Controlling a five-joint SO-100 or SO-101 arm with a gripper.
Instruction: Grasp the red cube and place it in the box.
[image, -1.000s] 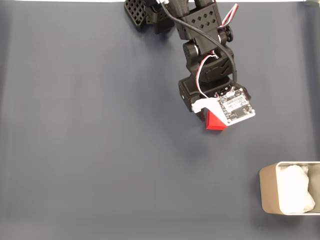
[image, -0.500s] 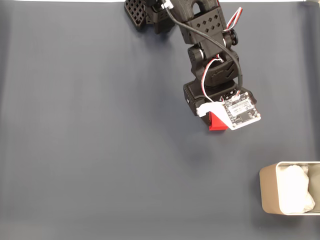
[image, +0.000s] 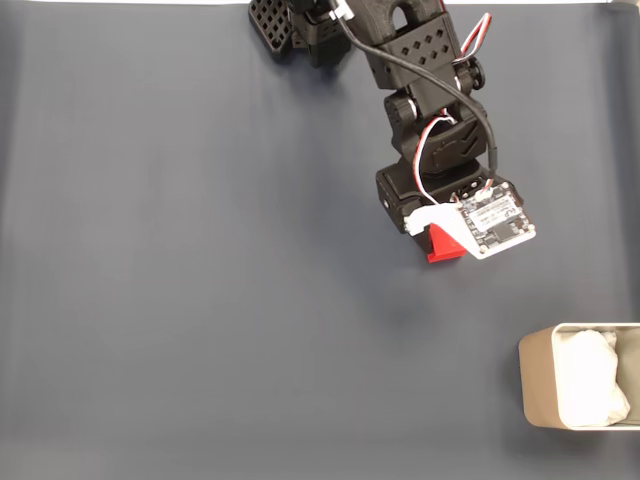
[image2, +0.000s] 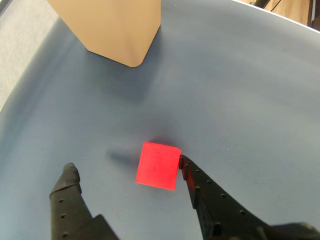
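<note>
The red cube (image2: 158, 165) lies on the dark mat between my gripper's (image2: 126, 164) black fingers. The right finger (image2: 197, 182) touches the cube's right edge, while the left finger (image2: 70, 187) stands well apart from it, so the gripper is open. In the fixed view the cube (image: 440, 246) peeks out from under the white camera board (image: 493, 224) on the arm's wrist. The beige box (image: 535, 388) with white lining sits at the lower right edge of that view, far from the cube. In the wrist view the box (image2: 112, 25) stands at the top left.
The black arm base (image: 300, 25) sits at the top centre of the fixed view. A dark blue-grey mat (image: 180, 280) covers the whole table. A lighter floor strip (image2: 20, 45) shows beyond the mat's left edge in the wrist view.
In the fixed view the arm's wrist has shifted right and slightly down. The visible part of the red cube has shifted right with it.
</note>
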